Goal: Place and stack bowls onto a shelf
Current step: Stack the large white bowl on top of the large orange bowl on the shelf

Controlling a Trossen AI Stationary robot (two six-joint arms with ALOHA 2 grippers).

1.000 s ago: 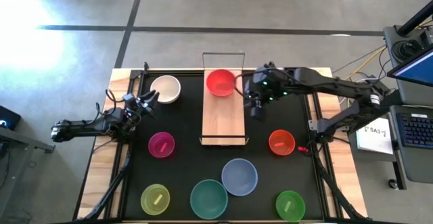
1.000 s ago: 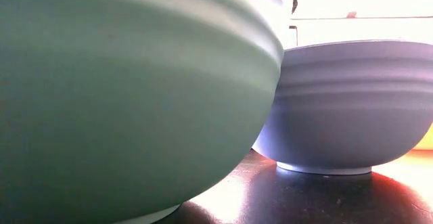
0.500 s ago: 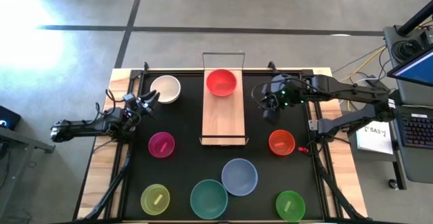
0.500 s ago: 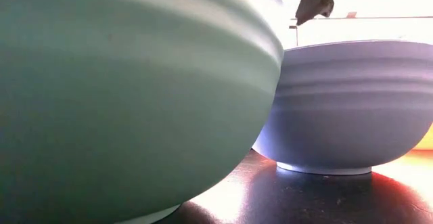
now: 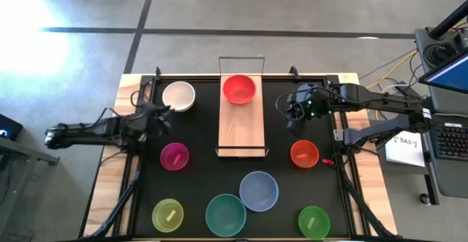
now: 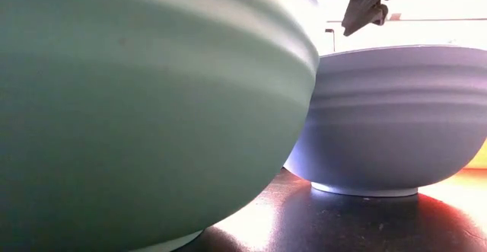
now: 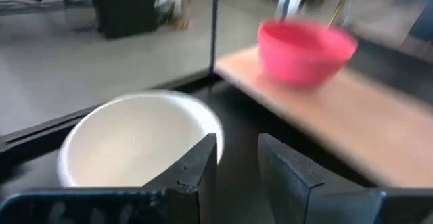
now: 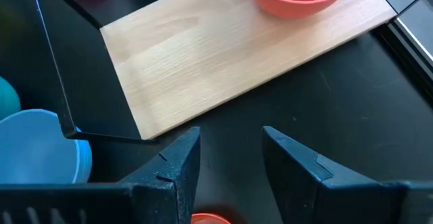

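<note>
The shelf point(image 5: 241, 129) is a light-wood board with a wire frame, and a red bowl point(image 5: 239, 89) stands on its far end. A white bowl point(image 5: 178, 96) rests on the mat to the shelf's left. My left gripper point(image 5: 159, 112) is just on the near side of the white bowl, open and holding nothing; its wrist view shows the white bowl point(image 7: 135, 143) ahead of it. My right gripper point(image 5: 295, 119) hangs open above the mat to the right of the shelf, beyond the orange bowl point(image 5: 304, 153). Its fingers point(image 8: 172, 166) frame bare mat.
A magenta bowl point(image 5: 174, 156) sits near the left side. Along the near edge stand the yellow-green point(image 5: 167, 215), teal point(image 5: 225, 214), grey-blue point(image 5: 259, 191) and green point(image 5: 313, 221) bowls. The shelf board's near half point(image 8: 223, 61) is bare. In the low view my right gripper point(image 6: 365, 4) shows above the grey-blue bowl point(image 6: 388, 115).
My right gripper has drawn away from the red bowl on the shelf, going toward the table's right edge and sinking a little, and its wrist has rolled. My left arm has moved and its wrist has tipped, with the gripper staying beside the white bowl.
</note>
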